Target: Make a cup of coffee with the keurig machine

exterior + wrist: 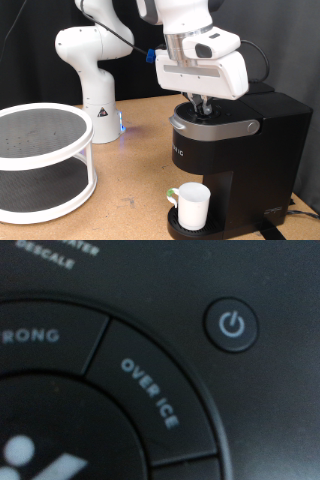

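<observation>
The black keurig machine (235,150) stands at the exterior view's right, with a silver-grey band around its brew head. The white cup (192,205) with a green-tinted handle stands on the drip base under the head. My gripper (203,105) is pressed down onto the top of the brew head; its fingertips sit close together on the lid. The wrist view shows no fingers, only the machine's top panel very close: the round power button (231,324), the "OVER ICE" button (150,392) and part of the "STRONG" button (35,337).
A white two-tier round rack (40,165) stands at the exterior view's left. The arm's white base (92,75) stands behind it on the wooden table (130,195). A cable leaves the machine at the bottom right.
</observation>
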